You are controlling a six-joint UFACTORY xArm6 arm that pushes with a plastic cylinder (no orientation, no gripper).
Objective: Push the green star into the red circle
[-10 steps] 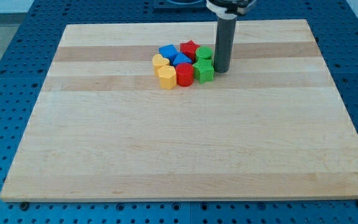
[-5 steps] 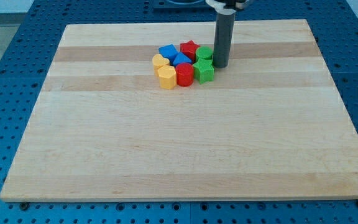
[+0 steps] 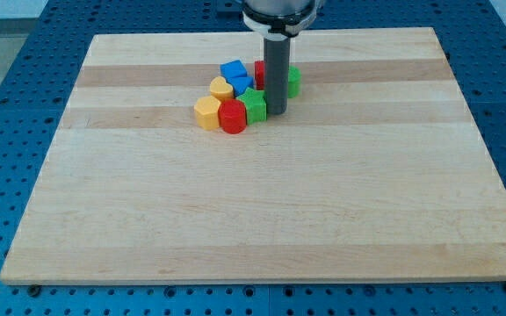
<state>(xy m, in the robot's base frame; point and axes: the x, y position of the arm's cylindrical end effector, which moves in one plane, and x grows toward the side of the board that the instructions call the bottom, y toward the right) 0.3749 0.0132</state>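
The green star (image 3: 254, 104) sits in a cluster of blocks near the board's top middle. It touches the red circle (image 3: 232, 116) on its left. My tip (image 3: 277, 111) rests on the board right against the star's right side. The dark rod rises from it and hides part of the cluster behind.
Other blocks in the cluster: a yellow block (image 3: 206, 113) left of the red circle, another yellow block (image 3: 221, 88), a blue block (image 3: 234, 70), a second blue block (image 3: 243, 84), a red block (image 3: 260, 72) and a green block (image 3: 293, 80) behind the rod. The wooden board (image 3: 262, 211) lies on a blue perforated table.
My tip has moved to the view's left and slightly down, pushing the green star, red circle and yellow block leftward. The green block at the right stayed behind the rod.
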